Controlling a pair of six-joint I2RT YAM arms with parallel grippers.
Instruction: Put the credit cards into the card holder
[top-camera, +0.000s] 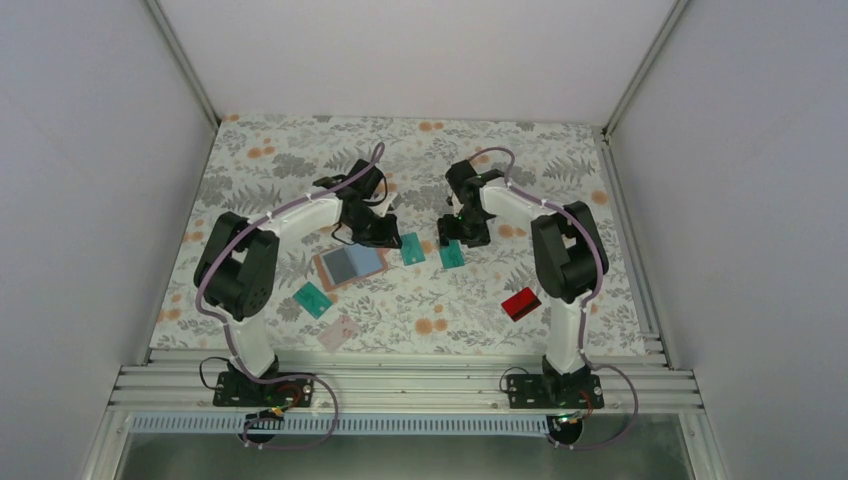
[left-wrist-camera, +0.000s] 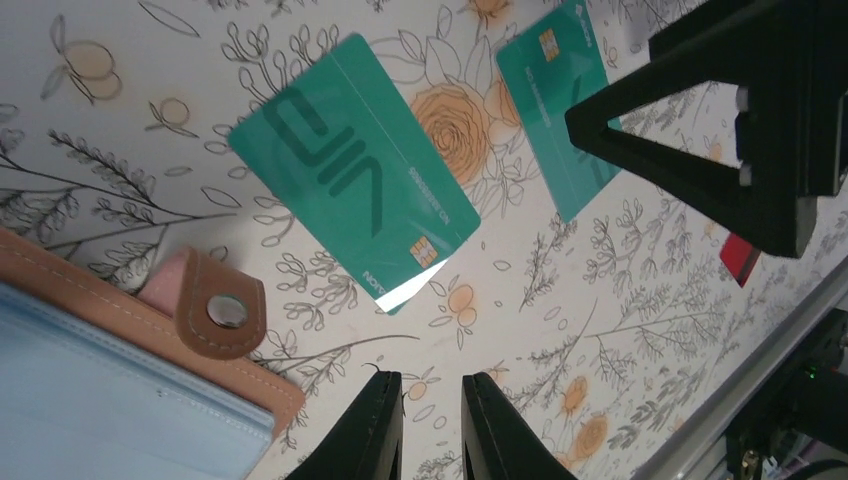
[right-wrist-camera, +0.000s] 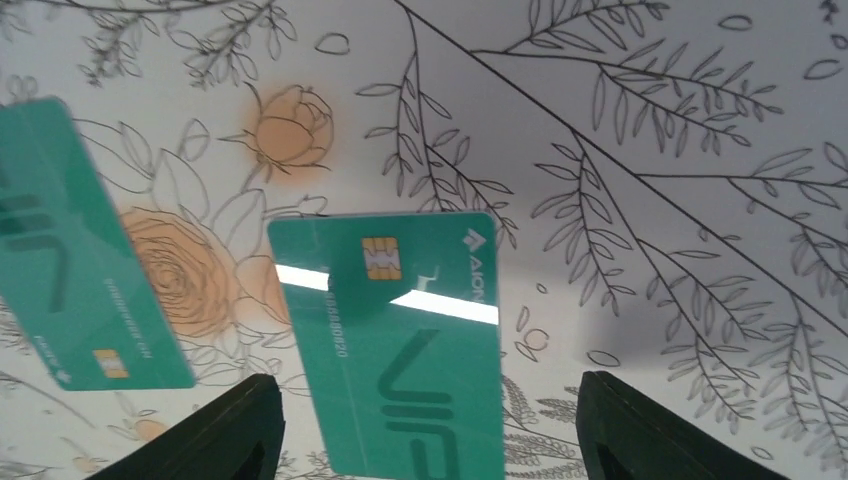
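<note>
Lengthwise beneath right gripper (right-wrist-camera: 425, 385), teal card (right-wrist-camera: 400, 340), chip-end outward.

So the table (top-camera: 300, 150) has a floral-print top, grey leaves with little orange flowers, and everything's just lying flat on it. The tan card holder (top-camera: 350, 265) is roughly in the middle, angled, with a bluish-grey panel showing on its upper face and its snap tab (left-wrist-camera: 222, 312) sticking out over the print. Just to its right is the first teal card (top-camera: 412, 248), and the second teal card (top-camera: 452, 255) is near that one but not touching it. The third teal card (top-camera: 312, 299) sits closer to the near edge, left of the holder. The pinkish card (top-camera: 339, 333) is nearest the front rail. The red card (top-camera: 521, 303) is off on the right, well apart from the others.
</note>
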